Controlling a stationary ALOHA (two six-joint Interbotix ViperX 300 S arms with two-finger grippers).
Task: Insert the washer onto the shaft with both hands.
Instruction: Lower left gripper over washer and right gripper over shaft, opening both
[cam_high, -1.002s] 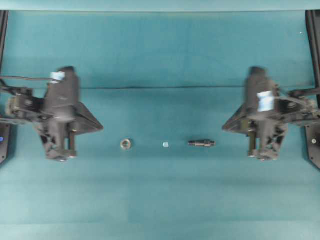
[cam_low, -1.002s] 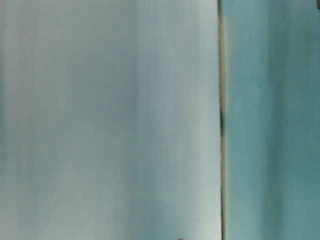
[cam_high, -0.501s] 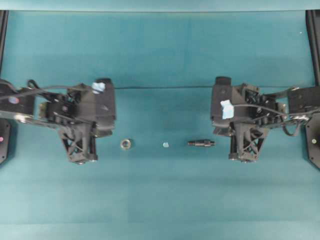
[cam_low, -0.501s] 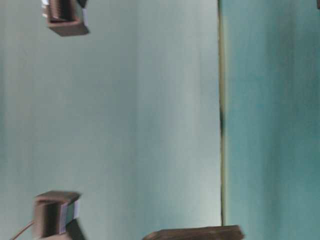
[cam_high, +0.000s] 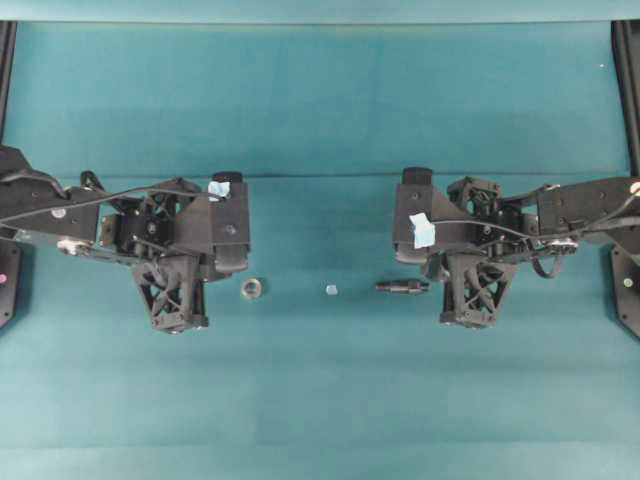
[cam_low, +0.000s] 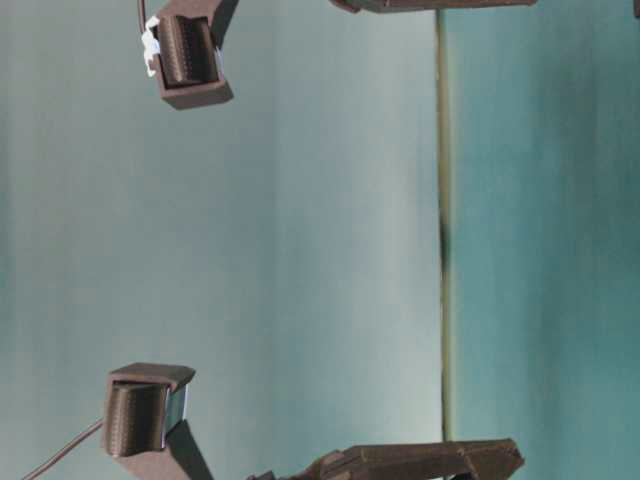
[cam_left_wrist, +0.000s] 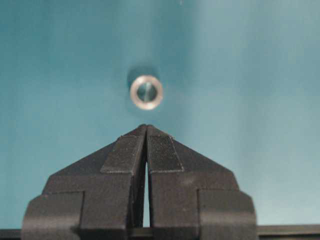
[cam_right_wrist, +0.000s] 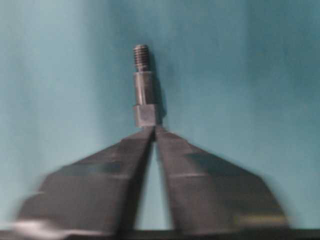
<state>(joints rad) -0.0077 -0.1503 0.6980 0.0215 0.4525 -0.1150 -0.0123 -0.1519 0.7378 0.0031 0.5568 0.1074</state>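
On the teal table (cam_high: 320, 110) the washer (cam_high: 252, 288) lies flat, left of centre, with the shaft (cam_high: 402, 287) lying on its side right of centre and a tiny whitish fleck (cam_high: 331, 290) between them; all three sit roughly in one line and apart from each other. The left gripper (cam_left_wrist: 146, 131) hangs just left of the washer in the overhead view; its wrist camera shows the two fingers (cam_left_wrist: 125, 155) pressed together at the tips, holding nothing, with the washer (cam_left_wrist: 146, 92) just beyond the tips and clear of them. The right gripper (cam_right_wrist: 154, 130) hangs over the shaft's right end in the overhead view; its wrist camera, which is blurred, shows the fingers (cam_right_wrist: 175, 155) nearly meeting at the tips with a narrow wedge of table between them further back, so whether they are fully together cannot be told. The shaft (cam_right_wrist: 144, 87) lies just past those tips, thick end nearest, threaded narrow tip pointing away; contact cannot be told. The table-level view shows only dark parts of the arms at its edges
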